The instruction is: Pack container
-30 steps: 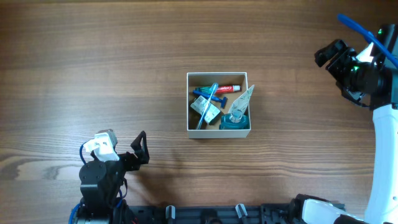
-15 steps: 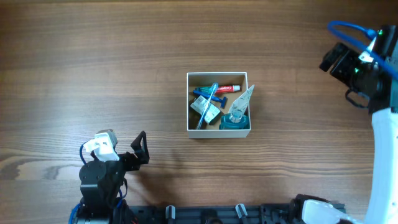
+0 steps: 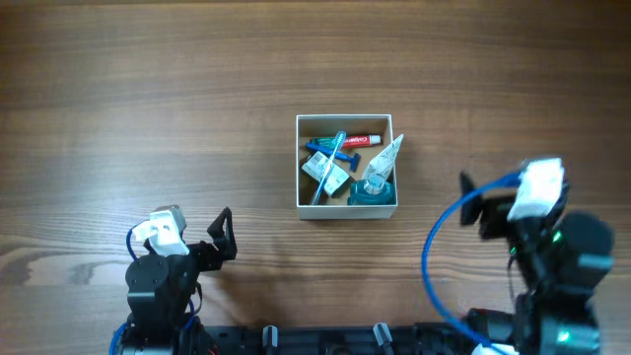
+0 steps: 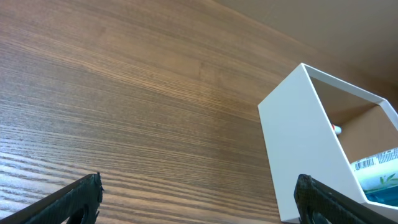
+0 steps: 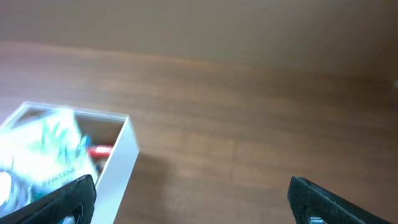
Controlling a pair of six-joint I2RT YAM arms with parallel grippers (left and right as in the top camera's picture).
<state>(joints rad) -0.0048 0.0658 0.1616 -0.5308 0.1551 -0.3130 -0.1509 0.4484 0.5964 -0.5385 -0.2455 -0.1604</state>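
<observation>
Overhead, the square white cardboard container [image 3: 298, 168] with its tan inside sits mid-desk [image 3: 148, 99] holding toiletries [image 3: 373, 189]. The left arm [image 3: 163, 266] is parked and the right arm [image 3: 542, 237] is moving well apart from it, so I judge packing done. On the left wrist my left jaws stand apart and empty; on the right wrist the right jaws do too.

Brown wooden table [image 3: 148, 99] with side-to-side grain and paler streaks toward its near edge.

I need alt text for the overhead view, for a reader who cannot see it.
A white container stands in the middle of a wooden table and holds toiletries, among them a toothpaste tube and a teal bottle. Both arms are at the lower edge, the left gripper and the right gripper open and apart from it.
</observation>
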